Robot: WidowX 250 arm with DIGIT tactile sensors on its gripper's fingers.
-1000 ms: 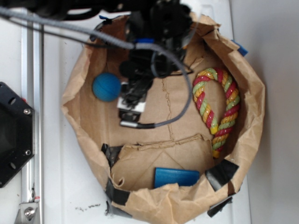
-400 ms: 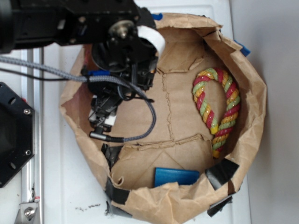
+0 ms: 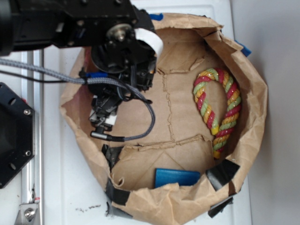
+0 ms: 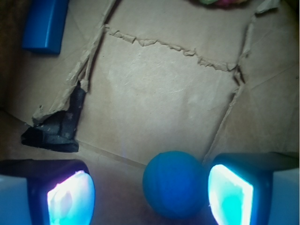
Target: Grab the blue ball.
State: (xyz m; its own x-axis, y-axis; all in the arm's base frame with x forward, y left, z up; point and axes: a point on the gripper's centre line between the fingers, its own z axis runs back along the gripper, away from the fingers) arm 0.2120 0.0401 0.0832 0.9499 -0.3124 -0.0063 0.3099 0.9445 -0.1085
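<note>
While straddling the blue ball (image 4: 175,185), the gripper (image 4: 150,197) is standing wide open, gripping nothing. Ball: sitting between the pads, nearer the right-hand one (image 4: 230,197). Step: positioning for grasp. Next: closing, probably after slight centring.

A small, round, matte blue ball (image 4: 174,184) is seen resting on brown paper, low in the wrist view.

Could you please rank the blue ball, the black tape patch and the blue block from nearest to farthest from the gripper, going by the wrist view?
1. Blue ball: between the fingers of the gripper, nearer the right one.
2. Black tape patch: above the left finger.
3. Blue block: top left corner, farthest.
</note>
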